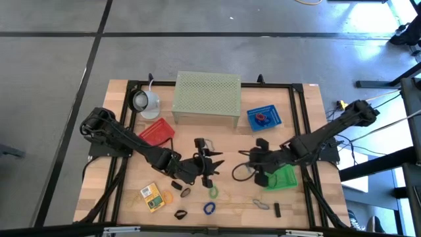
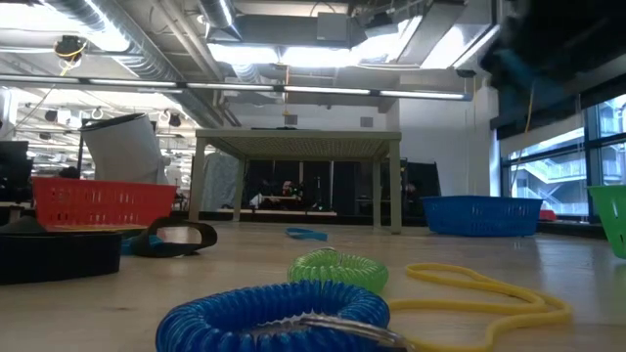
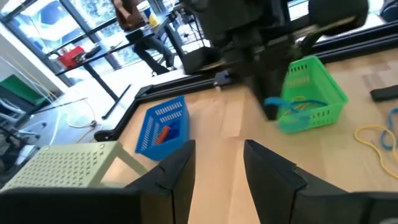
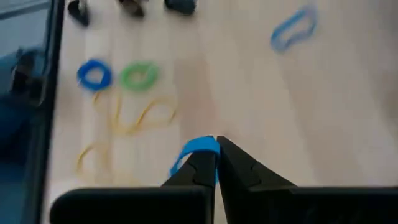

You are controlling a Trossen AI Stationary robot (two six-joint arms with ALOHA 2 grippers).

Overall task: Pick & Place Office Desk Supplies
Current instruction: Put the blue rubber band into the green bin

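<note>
R gripper (image 4: pixel 216 163) was pinched tight on a blue loop (image 4: pixel 198 149), carrying it above the table beside the green basket (image 1: pixel 284 178); next needs a drop inside. L gripper (image 3: pixel 217 171) sat mid-table, jaws apart, empty. Green loop (image 1: pixel 214 192) lay loose near front edge.

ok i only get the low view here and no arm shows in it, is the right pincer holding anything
Observer: Yes. The right pincer is shut on a blue band.
Operator: where is it on the table
Observer: Right beside the green basket, on the side facing the middle of the table.
Operator: and the left one
Observer: The left pincer is near the middle of the table, open, with nothing between its fingers.
</note>
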